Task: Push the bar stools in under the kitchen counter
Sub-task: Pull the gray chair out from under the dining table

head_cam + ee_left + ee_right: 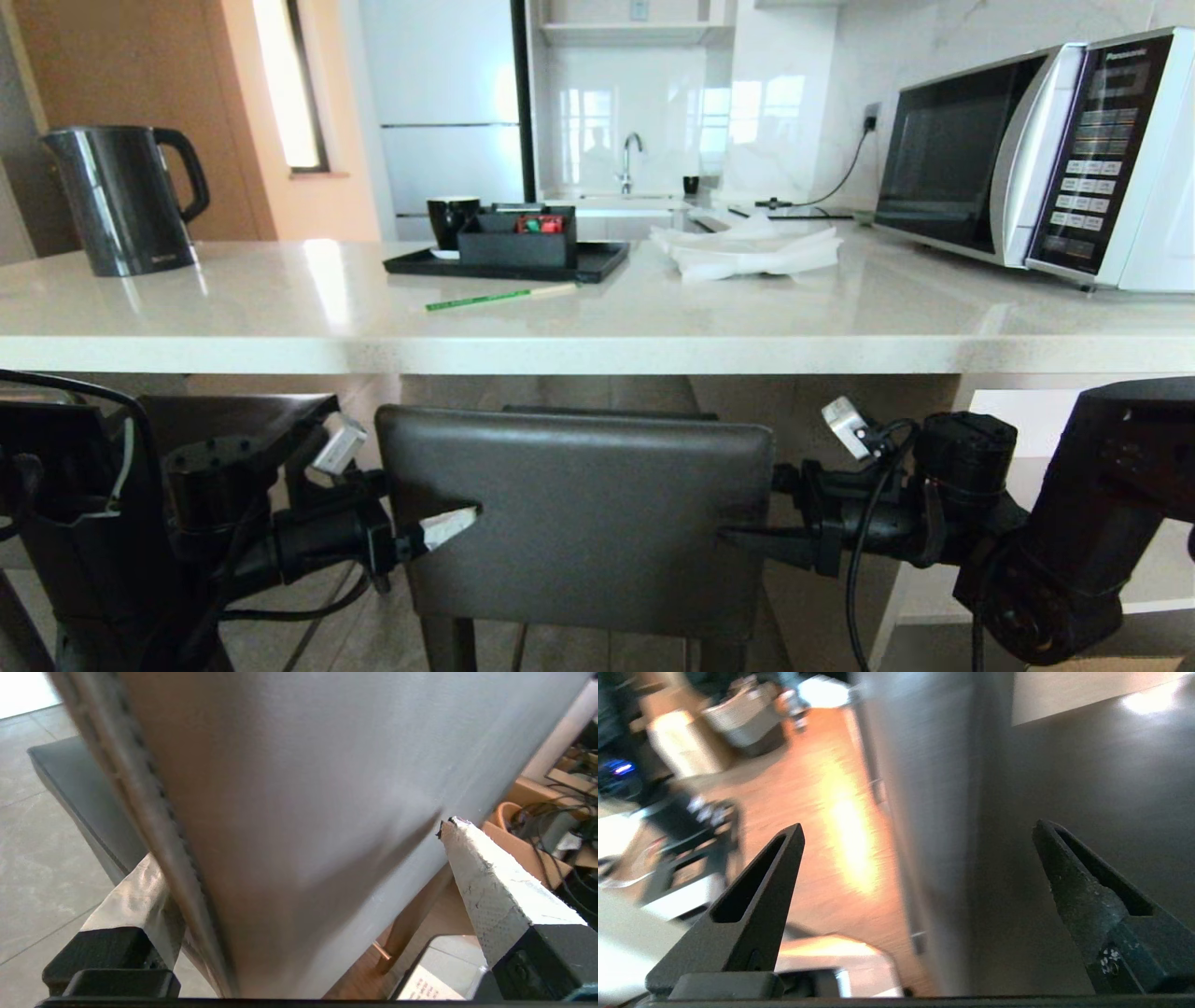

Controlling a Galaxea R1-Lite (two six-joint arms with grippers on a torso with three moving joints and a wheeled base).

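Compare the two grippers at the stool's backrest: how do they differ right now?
The left gripper has pale taped fingers; the right gripper has bare black ones. The left gripper straddles the left edge of the backrest, one finger on each face; the right gripper's fingers sit at the backrest's right edge, and whether they straddle it isn't clear. Both are open and point inward from opposite sides.

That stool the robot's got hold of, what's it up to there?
The robot is at the backrest of a bar stool, one gripper on each side: the left gripper and the right gripper, both with fingers spread across the backrest's side edges. The stool faces the kitchen counter and stands just short of its edge, not yet tucked under. A second stool sits to the left.
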